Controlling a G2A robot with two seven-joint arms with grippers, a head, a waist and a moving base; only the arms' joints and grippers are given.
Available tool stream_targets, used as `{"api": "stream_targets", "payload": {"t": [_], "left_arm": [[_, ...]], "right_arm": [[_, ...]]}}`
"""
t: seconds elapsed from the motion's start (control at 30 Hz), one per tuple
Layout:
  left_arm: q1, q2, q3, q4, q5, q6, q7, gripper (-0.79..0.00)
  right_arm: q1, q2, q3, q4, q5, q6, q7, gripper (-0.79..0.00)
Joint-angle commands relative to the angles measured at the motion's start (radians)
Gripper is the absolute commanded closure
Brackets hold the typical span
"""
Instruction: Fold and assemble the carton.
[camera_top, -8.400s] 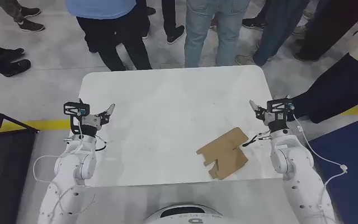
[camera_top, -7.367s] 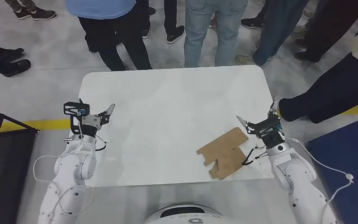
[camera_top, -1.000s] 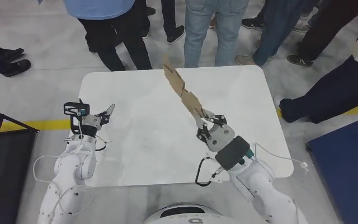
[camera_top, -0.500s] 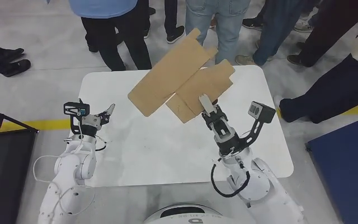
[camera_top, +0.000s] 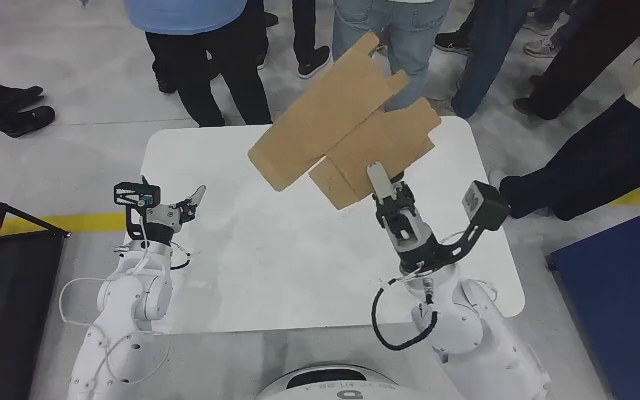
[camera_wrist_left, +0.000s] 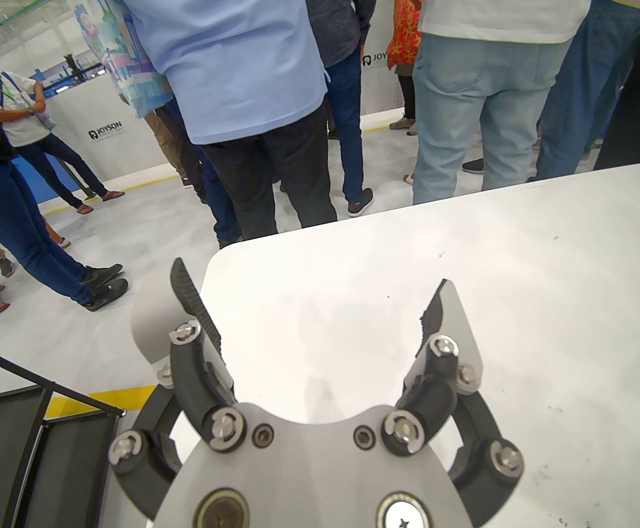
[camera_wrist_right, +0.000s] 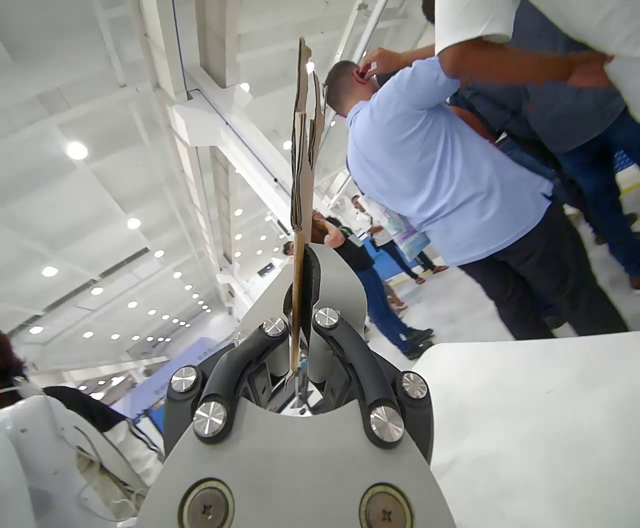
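Note:
A flat brown carton hangs in the air above the middle and far part of the white table, its flaps spread toward the far edge. My right gripper is shut on the carton's near edge and holds it up. In the right wrist view the carton stands edge-on, pinched between the two fingers. My left gripper sits over the table's left edge, open with nothing in it; the left wrist view shows its fingers spread wide above bare table.
Several people stand along the table's far side and one at the right. A dark frame stands left of the table beside a yellow floor line.
The right arm picked the carton up from the table's near right and raised it; over the last half second the carton shifted a little right and farther. The left arm kept still.

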Motion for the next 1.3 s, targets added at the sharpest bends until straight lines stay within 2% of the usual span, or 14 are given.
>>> {"api": "stream_targets", "payload": {"t": [0.0, 0.13, 0.43, 0.5, 0.57, 0.6, 0.7, 0.83, 0.93, 1.17, 1.2, 1.27], "left_arm": [[0.000, 0.000, 0.000, 0.000, 0.000, 0.000, 0.000, -0.785], [0.000, 0.000, 0.000, 0.000, 0.000, 0.000, 0.000, -0.785], [-0.003, -0.001, -0.003, -0.005, -0.027, -0.006, 0.008, -0.785], [-0.006, -0.004, 0.000, -0.013, -0.137, -0.065, -0.017, -0.785], [-0.023, -0.016, 0.010, -0.004, -0.496, -0.172, -0.072, -0.785], [-0.037, -0.016, 0.015, 0.007, -0.584, -0.225, -0.125, -0.785], [-0.084, -0.020, 0.072, 0.054, -0.806, -0.364, -0.243, -0.785], [-0.153, -0.027, 0.156, 0.094, -0.959, -0.454, -0.336, -0.785], [-0.153, -0.027, 0.156, 0.094, -0.959, -0.454, -0.336, -0.785], [-0.153, -0.027, 0.156, 0.094, -0.959, -0.454, -0.336, -0.785], [-0.144, -0.032, 0.178, 0.093, -1.088, -0.459, -0.344, -0.785], [-0.158, -0.033, 0.192, 0.109, -1.309, -0.452, -0.444, -0.785]], "right_arm": [[-0.001, -0.002, 0.003, 0.004, -0.072, 0.025, -0.034, 0.000], [0.006, -0.005, 0.017, 0.012, -0.214, 0.097, -0.072, 0.000], [0.006, -0.005, 0.017, 0.012, -0.214, 0.097, -0.072, 0.000], [0.009, -0.005, 0.018, 0.023, -0.220, 0.098, -0.058, 0.000], [0.017, -0.010, 0.006, 0.043, -0.164, 0.066, -0.073, 0.000], [0.027, -0.012, -0.001, 0.064, -0.153, 0.052, -0.078, 0.000], [0.065, -0.022, -0.048, 0.130, -0.156, 0.032, -0.097, 0.000], [0.132, -0.043, -0.127, 0.215, -0.187, 0.040, -0.138, 0.000], [0.155, -0.056, -0.148, 0.231, -0.220, 0.101, -0.210, 0.000], [0.155, -0.056, -0.148, 0.231, -0.220, 0.101, -0.210, 0.000], [0.155, -0.056, -0.148, 0.231, -0.220, 0.101, -0.210, 0.000], [0.155, -0.056, -0.148, 0.231, -0.220, 0.101, -0.210, 0.000]]}}
